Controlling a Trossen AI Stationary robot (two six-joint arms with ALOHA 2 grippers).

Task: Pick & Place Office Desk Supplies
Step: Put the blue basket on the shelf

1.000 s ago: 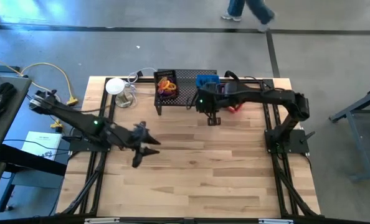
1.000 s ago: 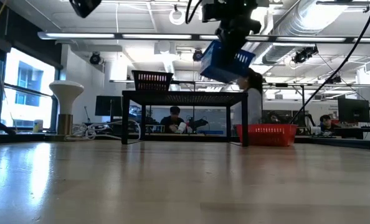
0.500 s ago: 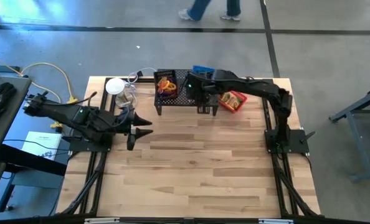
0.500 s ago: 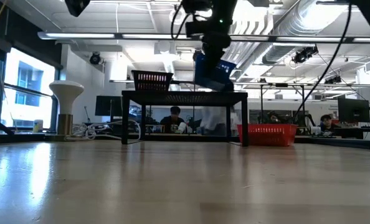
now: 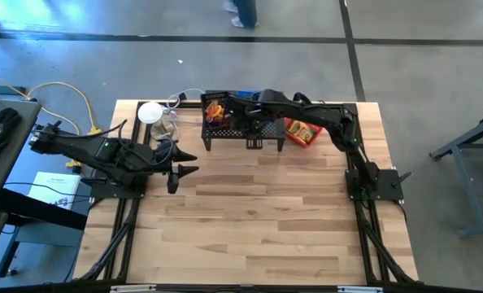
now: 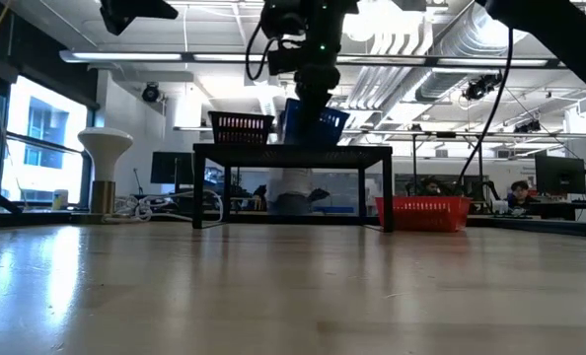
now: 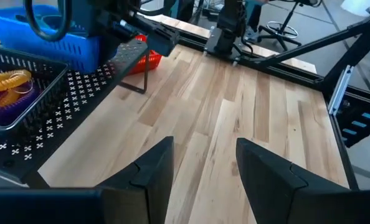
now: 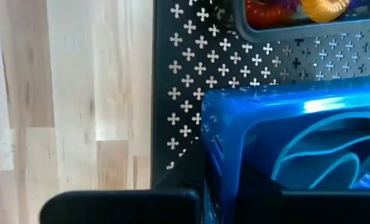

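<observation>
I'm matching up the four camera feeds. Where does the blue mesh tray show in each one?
High view: blue mesh tray, barely visible at the stand's far edge, under the right arm.
Low view, top centre, on the black perforated stand, beside the black tray.
Left wrist view, upper left.
Right wrist view, filling the lower right.
Shared landmark: the perforated stand.

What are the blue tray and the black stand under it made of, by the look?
Blue tray: probably moulded plastic, glossy; bright highlights along its smooth rim. Black stand: looks like sheet metal, matte dark finish, punched with regular cross-shaped holes. Neither is certain from appearance alone.
</observation>
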